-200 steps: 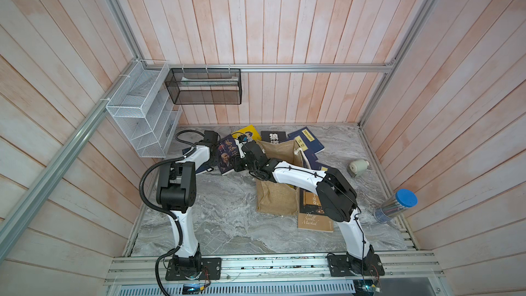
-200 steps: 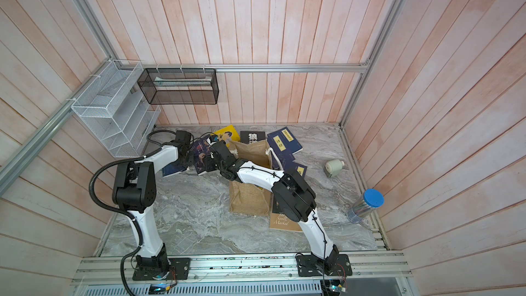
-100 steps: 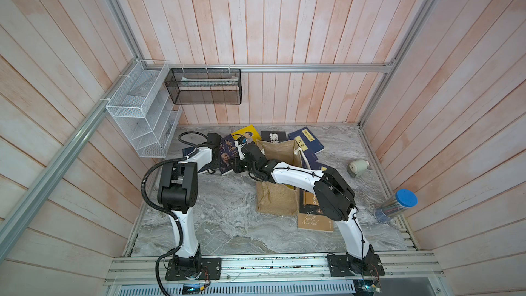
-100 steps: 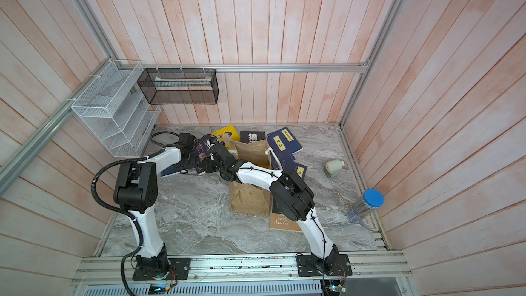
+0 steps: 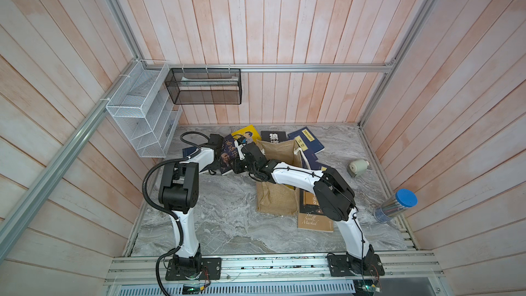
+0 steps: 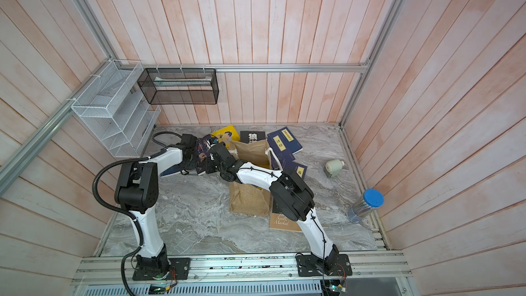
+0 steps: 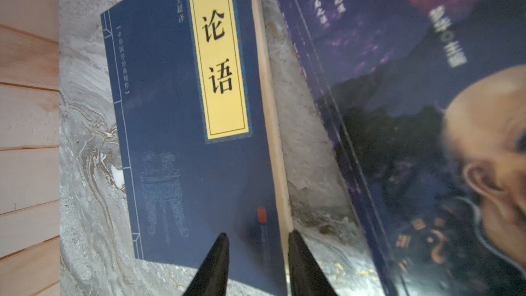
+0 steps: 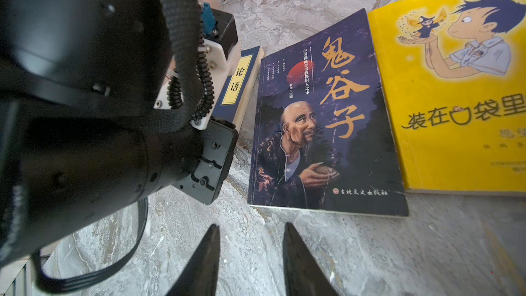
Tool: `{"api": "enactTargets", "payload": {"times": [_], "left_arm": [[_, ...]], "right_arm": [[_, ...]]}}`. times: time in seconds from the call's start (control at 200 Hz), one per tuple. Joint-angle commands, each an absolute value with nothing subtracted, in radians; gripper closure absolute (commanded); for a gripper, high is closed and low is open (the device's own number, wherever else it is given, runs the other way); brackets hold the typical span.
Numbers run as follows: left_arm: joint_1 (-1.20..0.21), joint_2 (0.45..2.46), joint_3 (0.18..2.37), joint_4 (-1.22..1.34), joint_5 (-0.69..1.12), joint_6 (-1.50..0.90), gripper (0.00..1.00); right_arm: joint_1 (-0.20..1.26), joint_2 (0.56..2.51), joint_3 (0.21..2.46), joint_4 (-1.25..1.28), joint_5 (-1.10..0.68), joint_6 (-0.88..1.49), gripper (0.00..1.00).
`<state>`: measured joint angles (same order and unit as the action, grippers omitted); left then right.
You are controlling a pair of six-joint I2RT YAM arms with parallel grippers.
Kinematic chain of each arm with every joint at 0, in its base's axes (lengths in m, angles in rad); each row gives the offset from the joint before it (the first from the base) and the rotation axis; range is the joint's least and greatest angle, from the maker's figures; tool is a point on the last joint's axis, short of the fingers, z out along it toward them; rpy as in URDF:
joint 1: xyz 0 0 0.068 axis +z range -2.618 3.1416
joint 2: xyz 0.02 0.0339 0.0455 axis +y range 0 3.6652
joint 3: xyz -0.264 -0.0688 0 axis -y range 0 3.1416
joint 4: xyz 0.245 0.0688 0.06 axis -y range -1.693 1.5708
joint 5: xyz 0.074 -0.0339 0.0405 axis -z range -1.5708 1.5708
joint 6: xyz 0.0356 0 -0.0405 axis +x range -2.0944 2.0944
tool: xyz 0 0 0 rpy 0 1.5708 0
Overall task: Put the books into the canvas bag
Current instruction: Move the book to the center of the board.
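Table (image 5: 227, 223): flat, grey stone look with swirly lines; wood plank walls all round.
Bag (image 5: 277, 200): tan, rough woven cloth, boxy, open on top, white rope handle; stands upright in the middle of the table.
Navy book (image 7: 170, 138): thin, smooth dark blue cover, long yellow label; lies flat near the left edge, toward the back left corner.
Purple book (image 8: 321, 126): dark cover, bald old man, orange letters, worn edges; flat beside the navy book, a strip of table between them.
Yellow book (image 8: 455, 109): bright, cartoon boy; right beside the purple book, by the back edge.
Black book (image 5: 273, 136): behind the bag, at the back edge.
Other navy books (image 5: 306, 140): piled behind and right of the bag.
Brown book (image 5: 314, 220): flat against the bag's right side, partly under the right arm (image 5: 293, 176).
Left gripper (image 7: 259, 240): two black pointed fingers a little apart; the navy book's pale page edge shows in the gap; no grip seen.
Right gripper (image 8: 252, 227): fingers a little apart over bare table, in front of the purple book; holds nothing.
In the way: the right arm crosses over the bag; the left arm (image 8: 85, 109) hides most of the navy book in the right wrist view.
Around: white rack (image 5: 142, 118) and black basket (image 5: 205, 86), both wire mesh, on the walls; clear tube (image 5: 395, 206) with blue lid and a small pale roll (image 5: 358, 166) by the right edge.
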<state>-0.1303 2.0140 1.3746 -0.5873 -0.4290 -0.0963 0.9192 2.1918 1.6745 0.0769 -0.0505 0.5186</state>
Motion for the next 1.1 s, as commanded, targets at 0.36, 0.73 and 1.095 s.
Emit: {"api": "enactTargets", "payload": {"times": [0.36, 0.73, 1.095], "left_arm": [[-0.131, 1.969, 1.338, -0.585, -0.503, -0.063, 0.77], [-0.134, 1.952, 1.323, -0.585, -0.526, -0.054, 0.81], [-0.144, 1.934, 1.299, -0.603, -0.532, -0.066, 0.77]], "right_arm": [[0.911, 2.183, 1.653, 0.087, -0.066, 0.526, 0.62], [0.911, 2.175, 1.649, 0.081, -0.067, 0.528, 0.62], [0.911, 2.172, 1.644, 0.083, -0.077, 0.534, 0.62]]}}
